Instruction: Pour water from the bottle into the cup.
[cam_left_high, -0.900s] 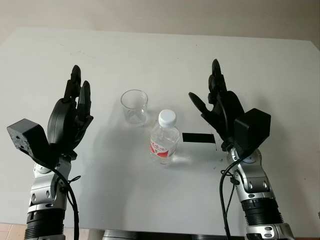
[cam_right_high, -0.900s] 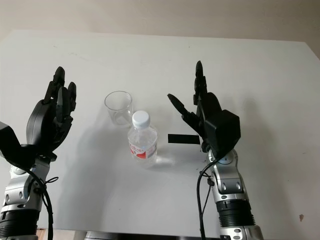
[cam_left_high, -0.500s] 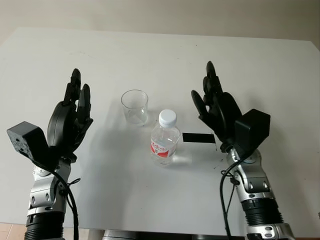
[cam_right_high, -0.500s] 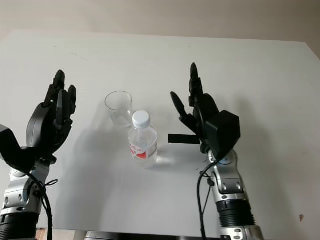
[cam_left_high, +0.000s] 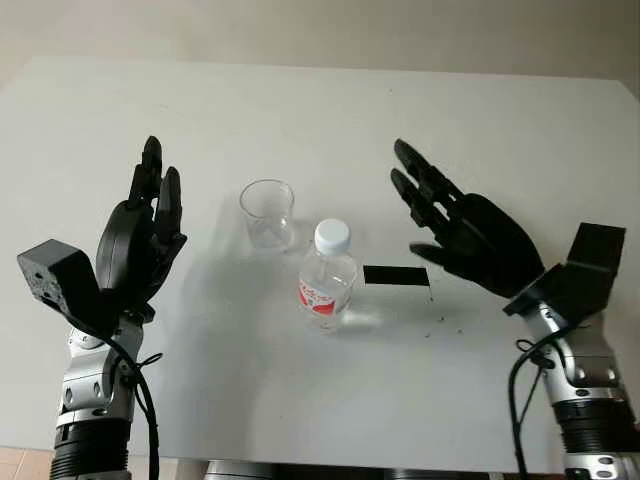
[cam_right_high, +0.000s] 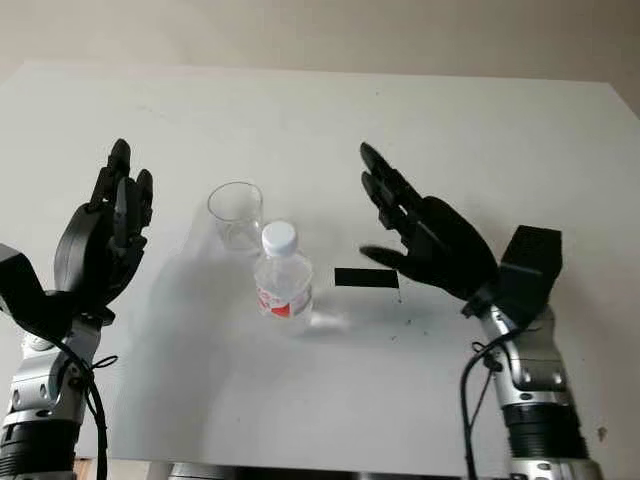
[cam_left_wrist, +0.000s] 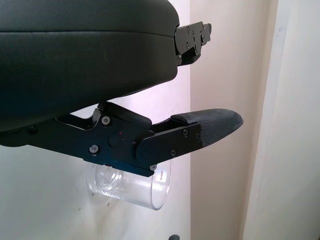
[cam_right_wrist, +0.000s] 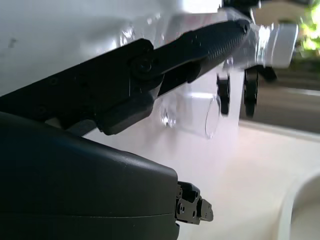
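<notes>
— Where do the things stand?
— The bottle (cam_left_high: 328, 277) stands upright and capped mid-counter (cam_left_high: 320, 110), the cup (cam_left_high: 268, 213) just behind it to the left, apart from it. A black strip (cam_left_high: 396, 276) lies right of the bottle.
— And the hands?
— The left hand (cam_left_high: 145, 235) is open, raised left of the cup. The right hand (cam_left_high: 465, 228) is open, palm toward the bottle, clear of it. Wide bare counter runs to the far edge; the bottle's water level is hard to read.
</notes>
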